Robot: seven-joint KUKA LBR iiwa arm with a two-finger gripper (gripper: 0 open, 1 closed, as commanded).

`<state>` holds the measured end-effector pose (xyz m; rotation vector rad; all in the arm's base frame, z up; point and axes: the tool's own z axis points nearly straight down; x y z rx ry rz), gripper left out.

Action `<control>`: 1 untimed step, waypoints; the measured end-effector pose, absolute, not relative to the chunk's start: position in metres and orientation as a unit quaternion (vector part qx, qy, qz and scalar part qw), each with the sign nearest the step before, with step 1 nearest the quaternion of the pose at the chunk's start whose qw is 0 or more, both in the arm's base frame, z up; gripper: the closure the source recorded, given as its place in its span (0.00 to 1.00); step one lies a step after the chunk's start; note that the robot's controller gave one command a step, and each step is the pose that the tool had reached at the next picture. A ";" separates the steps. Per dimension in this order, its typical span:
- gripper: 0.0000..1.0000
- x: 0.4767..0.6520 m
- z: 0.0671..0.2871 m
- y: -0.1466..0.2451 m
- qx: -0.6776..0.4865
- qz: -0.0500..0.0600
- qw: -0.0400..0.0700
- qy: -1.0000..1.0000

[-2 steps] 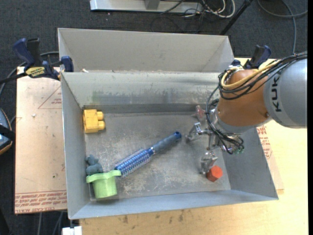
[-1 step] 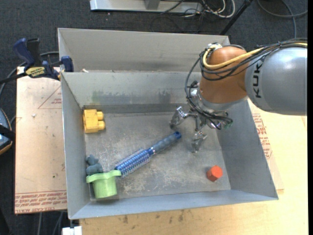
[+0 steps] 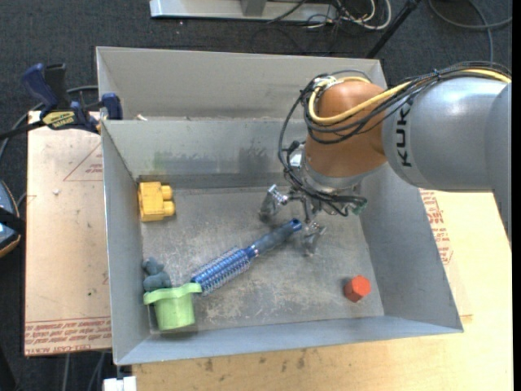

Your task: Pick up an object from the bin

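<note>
Main risk w/ the gripper point(image 3: 291, 223) as it stands: its fingers point(image 3: 269, 208) are spread wide and straddle only the very tip of the blue bottle brush point(image 3: 236, 261), i.e. the thin handle end, not the middle. If they close there, the long brush prob. hangs off to one side, its bristle end heavy, and it could pivot or slip out on the lift. The handle is narrow and looks smooth, so the pads may also pinch off-centre and flick it away across the bin point(image 3: 122, 243) floor. A 2nd worry: the brush's far end lies against the green cup point(image 3: 172, 309) at the bin's near-left corner, so a drag could tip or shove that cup and the small grey-blue thing point(image 3: 152, 277) beside it. One finger sits close to the floor, so a lower descent might scrape metal. Position: the brush lies diagonally mid-bin, bristles toward lower left, handle tip up-right and between the two fingers, approx. under the wrist's orange cover; whether the pads touch it can't be told. The yellow block point(image 3: 155, 200) by the left wall and the red piece point(image 3: 356, 288) near the front right are both well apart from the gripper, no conflict there.
</note>
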<state>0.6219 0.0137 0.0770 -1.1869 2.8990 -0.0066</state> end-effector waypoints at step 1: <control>1.00 0.622 0.078 0.013 -0.377 -0.002 0.005 0.926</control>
